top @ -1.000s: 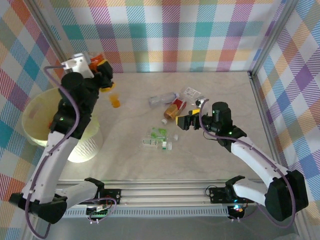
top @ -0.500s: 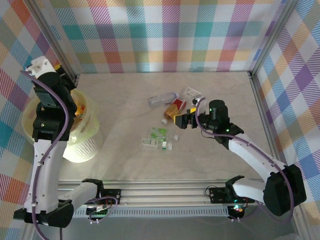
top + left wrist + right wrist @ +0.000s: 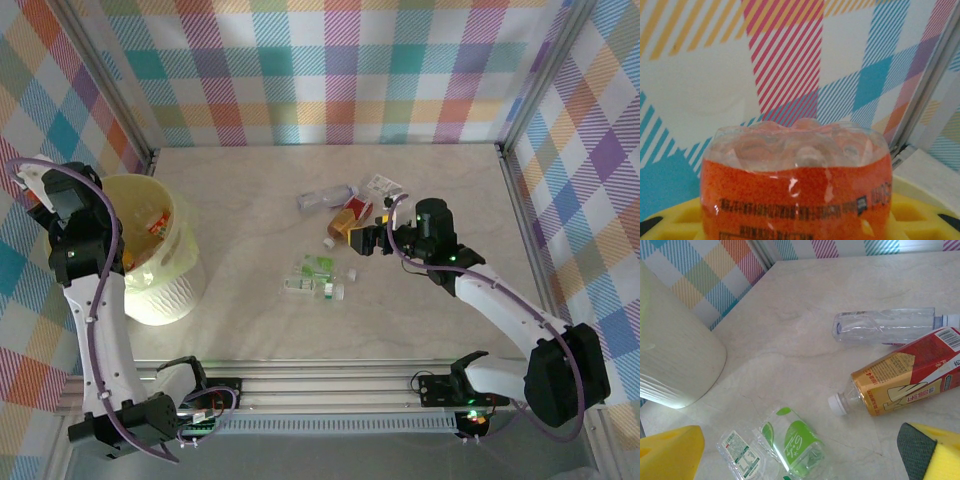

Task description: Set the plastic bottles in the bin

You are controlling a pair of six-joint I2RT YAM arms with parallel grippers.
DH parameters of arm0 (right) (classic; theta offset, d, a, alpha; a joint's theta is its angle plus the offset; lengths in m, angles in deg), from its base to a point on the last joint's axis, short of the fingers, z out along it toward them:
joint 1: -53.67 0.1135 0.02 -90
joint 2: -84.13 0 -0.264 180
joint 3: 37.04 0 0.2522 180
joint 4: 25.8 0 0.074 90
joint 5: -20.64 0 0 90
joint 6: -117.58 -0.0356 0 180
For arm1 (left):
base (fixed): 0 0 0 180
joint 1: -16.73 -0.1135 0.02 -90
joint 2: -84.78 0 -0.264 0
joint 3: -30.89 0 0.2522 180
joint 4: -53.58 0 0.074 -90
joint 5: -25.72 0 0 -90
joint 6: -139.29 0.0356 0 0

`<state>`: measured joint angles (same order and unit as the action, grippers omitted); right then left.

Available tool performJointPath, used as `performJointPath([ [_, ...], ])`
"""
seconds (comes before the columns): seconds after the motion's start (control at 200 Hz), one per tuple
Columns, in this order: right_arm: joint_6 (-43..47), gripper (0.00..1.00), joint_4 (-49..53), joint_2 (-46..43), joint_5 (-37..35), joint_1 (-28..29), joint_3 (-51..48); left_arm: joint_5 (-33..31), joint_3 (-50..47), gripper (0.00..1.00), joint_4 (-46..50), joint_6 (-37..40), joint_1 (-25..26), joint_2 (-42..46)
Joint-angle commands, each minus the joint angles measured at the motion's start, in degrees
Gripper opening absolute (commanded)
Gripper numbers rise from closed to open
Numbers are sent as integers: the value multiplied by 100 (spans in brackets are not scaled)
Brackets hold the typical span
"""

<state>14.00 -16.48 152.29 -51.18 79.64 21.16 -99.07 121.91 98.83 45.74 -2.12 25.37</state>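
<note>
Now the left gripper [image 3: 795,222], pinching an orange-labelled bottle [image 3: 795,185], has swung left to the bin [image 3: 162,295], seemingly ready to drop; the right gripper [image 3: 800,450] hangs spread near a red-labelled bottle [image 3: 905,380]

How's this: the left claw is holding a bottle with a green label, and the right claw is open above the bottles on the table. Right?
Not quite. The left wrist view shows the bottle in the left claw has an orange label, not green. The right claw is indeed open above the bottles on the table.
</note>
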Motion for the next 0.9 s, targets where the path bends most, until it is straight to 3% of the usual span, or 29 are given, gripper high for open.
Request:
performJointPath([
  [0.0, 205, 100, 67, 58, -51, 39, 187, -196, -257, 52, -226, 385, -118, 136],
  [0.12, 164, 100, -31, 130, -119, 37, 162, -351, -825, 54, -946, 1002, -146, 306],
  [0.275, 76, 100, -91, 241, -156, 44, 230, -95, -1152, 60, -1038, 1079, -148, 337],
  [0.37, 69, 100, -66, 251, -208, 39, 262, -62, -1201, 76, -990, 920, -145, 365],
  [0.625, 44, 100, -20, 284, -409, 39, 284, -106, -476, 95, -235, 376, -145, 269],
  [0.72, -70, 100, -95, 320, -499, 39, 284, 24, -241, 100, 53, 109, -145, 301],
  [0.895, -287, 100, -174, 455, -574, 39, 319, 586, 178, 100, 708, -592, -148, 339],
])
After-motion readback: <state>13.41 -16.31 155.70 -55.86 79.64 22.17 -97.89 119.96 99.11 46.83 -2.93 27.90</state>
